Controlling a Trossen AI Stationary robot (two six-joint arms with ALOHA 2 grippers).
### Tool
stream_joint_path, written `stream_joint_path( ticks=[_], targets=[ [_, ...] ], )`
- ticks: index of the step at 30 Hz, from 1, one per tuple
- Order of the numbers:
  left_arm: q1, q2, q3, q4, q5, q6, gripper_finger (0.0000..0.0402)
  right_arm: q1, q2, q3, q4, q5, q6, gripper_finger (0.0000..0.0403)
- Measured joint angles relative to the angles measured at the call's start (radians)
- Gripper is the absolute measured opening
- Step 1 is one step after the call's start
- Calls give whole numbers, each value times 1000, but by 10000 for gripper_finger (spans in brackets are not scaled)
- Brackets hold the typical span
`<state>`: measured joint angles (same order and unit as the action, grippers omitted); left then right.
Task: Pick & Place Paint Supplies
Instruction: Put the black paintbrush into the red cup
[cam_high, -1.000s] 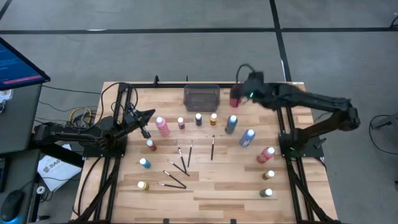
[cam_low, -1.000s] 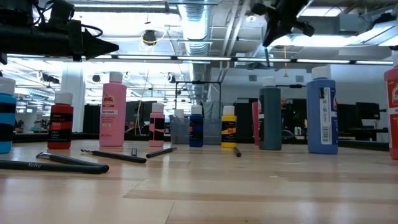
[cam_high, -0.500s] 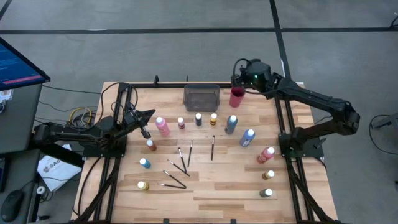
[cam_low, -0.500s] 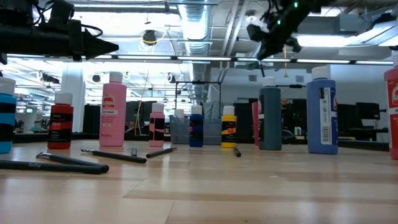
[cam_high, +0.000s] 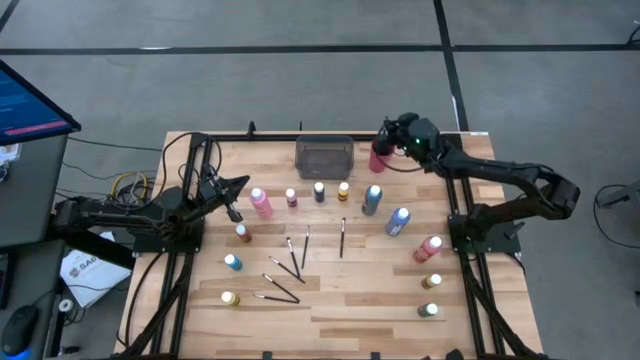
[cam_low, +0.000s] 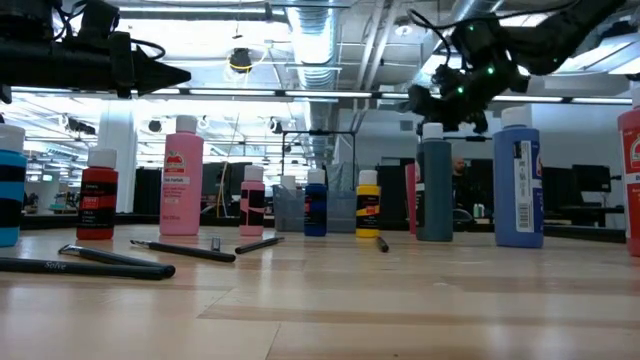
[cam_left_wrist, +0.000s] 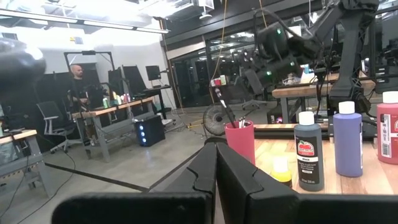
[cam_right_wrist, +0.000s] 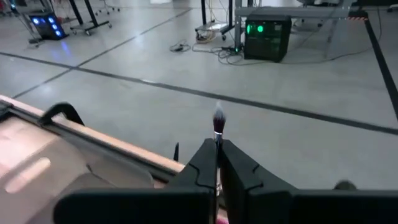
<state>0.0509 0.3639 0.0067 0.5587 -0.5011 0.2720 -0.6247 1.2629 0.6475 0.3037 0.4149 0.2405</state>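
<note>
Right claw (cam_high: 386, 146) over red cup (cam_high: 379, 157) at table (cam_high: 340, 300) far edge, clamped on thin brush (cam_right_wrist: 218, 124), bristles up. We judge risk: release off-centre, brush tips cup or drops off edge. Left claw (cam_high: 238, 182) together, empty, hovering near pink bottle (cam_high: 261, 202). Other brushes (cam_high: 290, 262) mid-table, bottles scattered.

Little that can be read. The nearest brush (cam_low: 85, 266) on the table carries pale lettering along its dark handle, too small to make out. The paint bottles, such as the tall pink one (cam_low: 182, 178) and the blue one (cam_low: 518, 180), bear printed labels, none legible. The blue monitor screen (cam_high: 30, 100) shows lines of text, unreadable.
</note>
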Motion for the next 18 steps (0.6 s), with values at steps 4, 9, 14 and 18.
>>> stream_joint_path(
  ticks=[4,9,14,18],
  targets=[
    [0,0,0,0,0,0,3,2,0,-44,46,-3,3,0],
    [0,0,0,0,0,0,3,2,0,-48,45,-3,3,23],
    [0,0,0,0,0,0,3,2,0,-48,42,-3,3,76],
    [0,0,0,0,0,0,3,10,-11,-48,38,-3,7,116]
  ],
)
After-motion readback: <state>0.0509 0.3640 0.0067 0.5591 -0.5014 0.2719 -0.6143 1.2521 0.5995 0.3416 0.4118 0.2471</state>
